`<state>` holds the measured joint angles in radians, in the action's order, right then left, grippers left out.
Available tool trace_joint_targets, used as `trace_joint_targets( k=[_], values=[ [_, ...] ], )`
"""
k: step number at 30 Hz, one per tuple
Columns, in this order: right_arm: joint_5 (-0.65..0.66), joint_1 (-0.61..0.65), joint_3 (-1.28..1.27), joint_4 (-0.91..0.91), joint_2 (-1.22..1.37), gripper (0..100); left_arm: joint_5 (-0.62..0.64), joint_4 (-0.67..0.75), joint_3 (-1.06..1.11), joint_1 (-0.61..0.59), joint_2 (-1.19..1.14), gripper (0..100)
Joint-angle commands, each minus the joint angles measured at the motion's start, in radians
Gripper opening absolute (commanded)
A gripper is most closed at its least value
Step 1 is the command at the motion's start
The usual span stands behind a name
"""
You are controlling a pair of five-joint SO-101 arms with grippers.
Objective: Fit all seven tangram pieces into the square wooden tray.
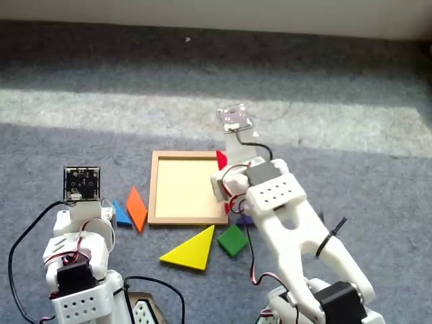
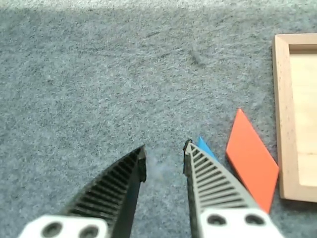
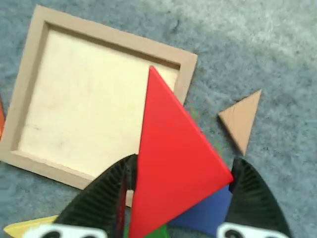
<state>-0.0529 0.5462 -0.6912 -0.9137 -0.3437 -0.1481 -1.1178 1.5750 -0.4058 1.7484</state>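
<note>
Square wooden tray [image 3: 114, 42]: nothing is fitted yet.
Large red triangle [image 3: 168, 148] is pinched by the right hand [image 3: 183, 163]; left hand [image 2: 164, 153] is spread.

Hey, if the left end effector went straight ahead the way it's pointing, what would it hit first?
Probably only bare grey carpet: the left end effector points past the blue piece and orange piece, which lie off to one side.
</note>
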Motion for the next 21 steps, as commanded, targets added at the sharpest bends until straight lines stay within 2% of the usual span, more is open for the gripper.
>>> trace_joint_targets(
  k=[1, 7, 16, 21],
  values=[
    [-0.012, 0.145, 0.008, 0.022, -0.048, 19.5, -0.009, 0.02, -0.002, -0.008, 0.012, 15],
    [-0.11, 0.271, 0.056, 0.107, 0.047, 19.5, -0.009, 0.02, -0.002, -0.008, 0.012, 15],
    [-0.118, 0.335, 0.329, 0.104, 0.417, 19.5, -0.009, 0.02, -0.002, -0.008, 0.012, 15],
    [-0.299, 0.323, 0.455, 0.102, 0.516, 19.5, -0.009, 0.02, -0.002, -0.008, 0.012, 15]
  ],
)
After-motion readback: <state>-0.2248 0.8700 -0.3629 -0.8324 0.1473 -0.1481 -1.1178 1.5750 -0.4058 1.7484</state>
